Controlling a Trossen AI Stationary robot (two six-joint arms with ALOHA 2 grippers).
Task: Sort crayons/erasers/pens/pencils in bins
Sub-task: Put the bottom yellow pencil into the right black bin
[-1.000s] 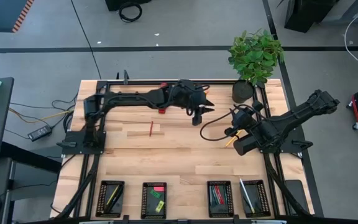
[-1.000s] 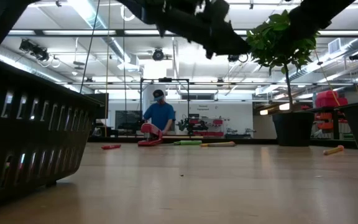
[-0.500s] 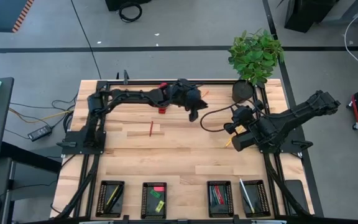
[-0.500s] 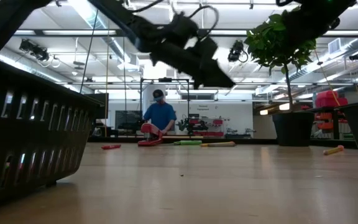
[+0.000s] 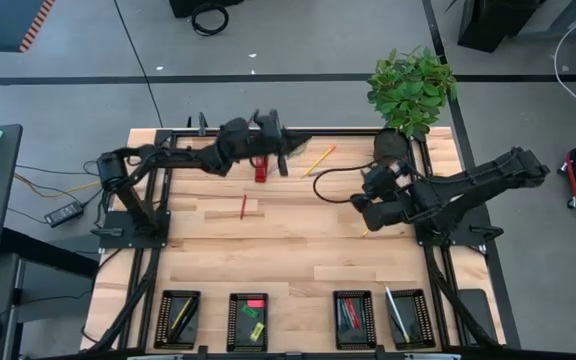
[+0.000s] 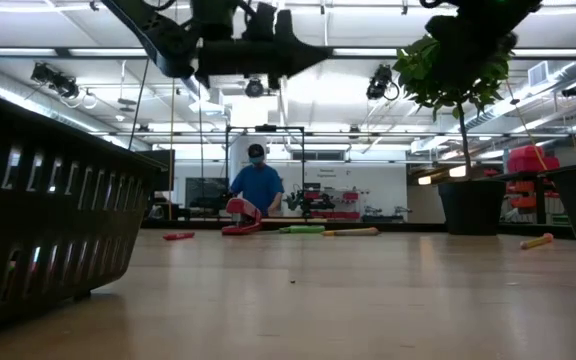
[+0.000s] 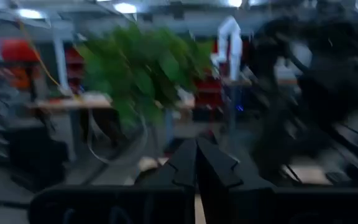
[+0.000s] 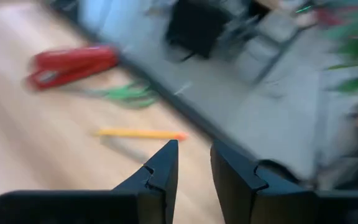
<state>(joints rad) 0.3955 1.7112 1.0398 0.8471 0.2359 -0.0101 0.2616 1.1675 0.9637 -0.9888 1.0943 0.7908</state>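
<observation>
My left gripper (image 5: 284,155) is shut and held high over the far edge, beside the red stapler; it shows high in the low view (image 6: 298,50). My right gripper (image 5: 359,206) hovers open over the table's right half, touching nothing. In its wrist view, the gap between its fingers (image 8: 192,163) points toward a yellow pencil (image 8: 140,133). That pencil (image 5: 319,160) lies flat near the far edge. A red crayon (image 5: 243,207) lies left of centre. Another yellow stick (image 5: 366,231) peeks out below the right arm. Four black bins (image 5: 178,318) (image 5: 249,318) (image 5: 352,318) (image 5: 406,318) line the near edge.
A red stapler (image 5: 260,168) and green-handled scissors (image 8: 129,93) lie near the far edge. A potted plant (image 5: 410,95) stands at the far right corner. A black cable loops behind the right gripper. Bare wood spans the table's middle. A person in blue (image 6: 258,185) stands far behind.
My left arm has drawn back toward the table's left along the far edge, and its gripper has risen and swung level, uncovering the yellow pencil. My right gripper has moved toward the left and far side. No object on the table has moved.
</observation>
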